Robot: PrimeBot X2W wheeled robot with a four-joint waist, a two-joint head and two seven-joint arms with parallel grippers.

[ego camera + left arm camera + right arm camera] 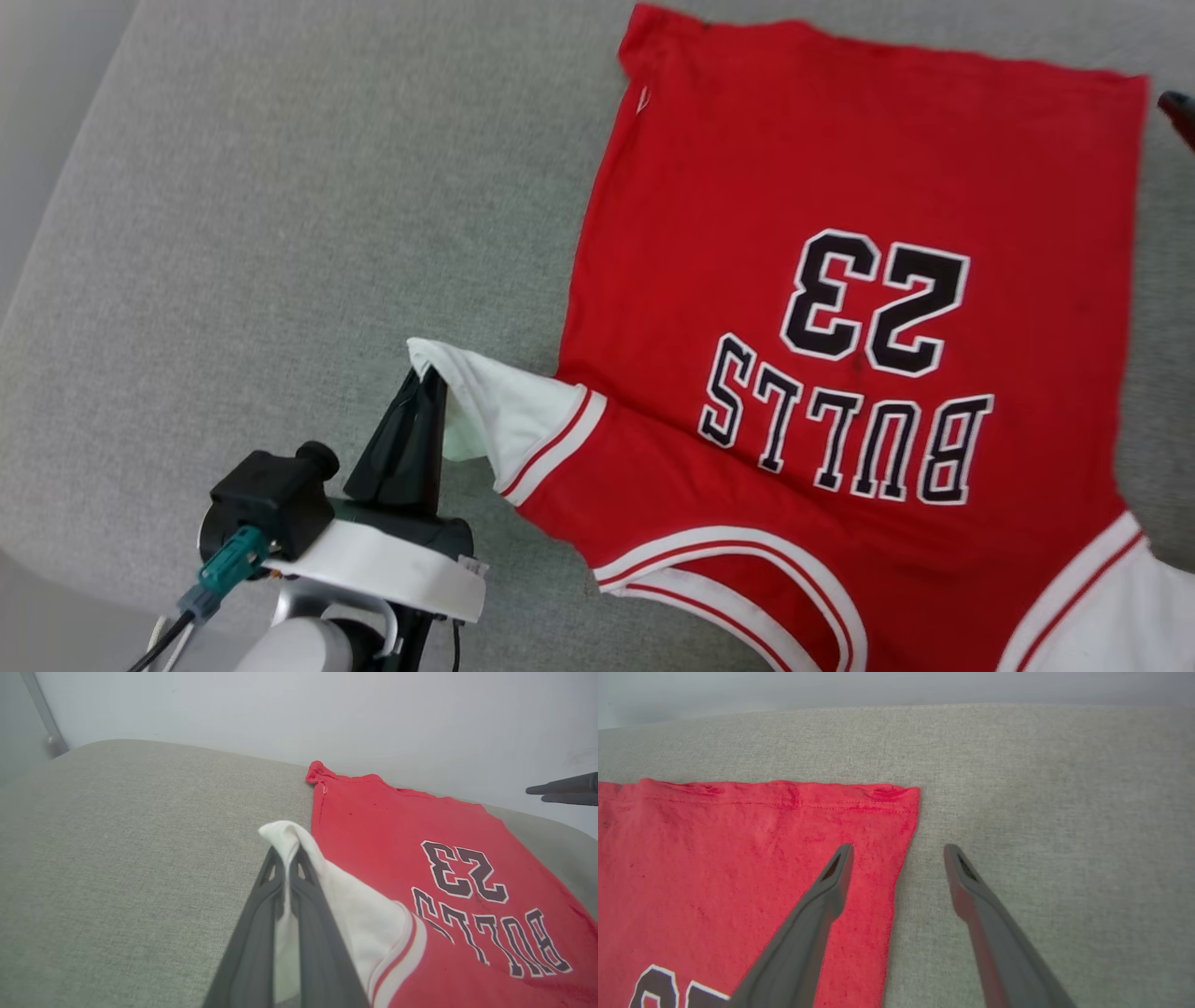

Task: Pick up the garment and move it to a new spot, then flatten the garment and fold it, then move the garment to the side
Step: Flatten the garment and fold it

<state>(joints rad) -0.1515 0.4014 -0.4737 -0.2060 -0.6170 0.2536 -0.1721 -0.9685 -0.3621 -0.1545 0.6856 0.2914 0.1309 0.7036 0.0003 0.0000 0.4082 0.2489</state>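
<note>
The red basketball-jersey garment (pixel 840 168) lies lettering-up on the grey woven cushion (pixel 280 233). The left gripper (pixel 428 385) is clamped on its white sleeve (pixel 504 411), holding the cuff raised (probably to tug it flat). The right gripper (pixel 899 851) hangs spread above the hem corner (pixel 903 795), apparently ready to anchor it.

A grey woven cushion (pixel 280 233) meets a plain pale wall (pixel 280 709) behind, evenly lit.

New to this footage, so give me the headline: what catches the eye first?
A red jersey lies spread on a grey cushion, its "BULLS 23" print upside down in the head view. At its near left, the left gripper is shut on the white sleeve, pinched up off the cushion. The right gripper is open at the jersey's far right corner.
</note>
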